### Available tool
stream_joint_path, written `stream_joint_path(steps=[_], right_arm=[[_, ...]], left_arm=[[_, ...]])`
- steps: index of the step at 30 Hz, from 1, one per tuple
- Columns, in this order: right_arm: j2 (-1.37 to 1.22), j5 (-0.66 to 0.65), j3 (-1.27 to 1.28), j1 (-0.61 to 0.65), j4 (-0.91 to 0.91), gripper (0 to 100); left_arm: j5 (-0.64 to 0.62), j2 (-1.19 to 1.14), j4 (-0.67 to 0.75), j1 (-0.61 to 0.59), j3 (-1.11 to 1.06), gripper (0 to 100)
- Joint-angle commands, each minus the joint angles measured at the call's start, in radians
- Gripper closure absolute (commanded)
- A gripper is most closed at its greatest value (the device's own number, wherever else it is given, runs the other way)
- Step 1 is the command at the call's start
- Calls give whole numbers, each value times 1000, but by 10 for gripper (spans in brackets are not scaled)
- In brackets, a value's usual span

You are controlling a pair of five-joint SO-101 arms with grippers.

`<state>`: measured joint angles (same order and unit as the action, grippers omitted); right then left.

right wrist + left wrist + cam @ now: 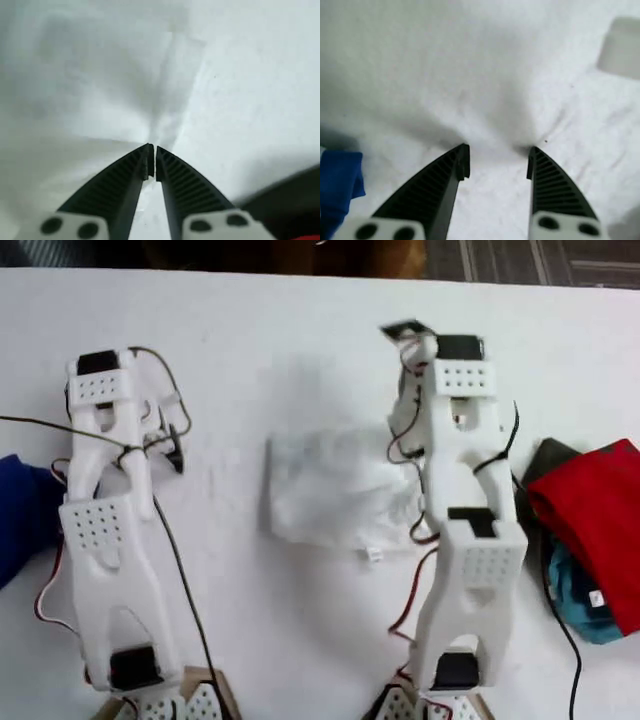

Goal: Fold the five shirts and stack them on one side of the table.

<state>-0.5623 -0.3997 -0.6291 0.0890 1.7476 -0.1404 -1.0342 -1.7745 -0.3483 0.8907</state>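
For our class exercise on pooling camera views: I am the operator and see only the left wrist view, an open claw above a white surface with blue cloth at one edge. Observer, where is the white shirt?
Observer: In the high view, the white shirt lies crumpled mid-table, between the two arms.
Operator: Is the other arm touching it?
Observer: The right wrist view shows the right claw shut at a crease in that shirt, apparently pinching it.
Operator: Any other shirts?
Observer: A red shirt lies over a teal shirt beside the right arm.
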Motion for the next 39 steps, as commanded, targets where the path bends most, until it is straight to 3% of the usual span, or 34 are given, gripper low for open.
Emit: stream_joint_path(steps=[1, 9, 14, 29, 39], right_arm=[[133, -2, -12, 68, 16, 981], [27, -2, -12, 102, -185, 981], [-77, -5, -14, 84, -219, 981], [-102, -5, -14, -97, -150, 981], [-28, -3, -173, -68, 25, 981]], left_arm=[[6, -8, -2, -14, -1, 805], [6, -8, -2, -14, -1, 805], [6, -8, -2, -14, -1, 805], [6, -8, -2, -14, -1, 805], [6, -8, -2, -14, -1, 805]])
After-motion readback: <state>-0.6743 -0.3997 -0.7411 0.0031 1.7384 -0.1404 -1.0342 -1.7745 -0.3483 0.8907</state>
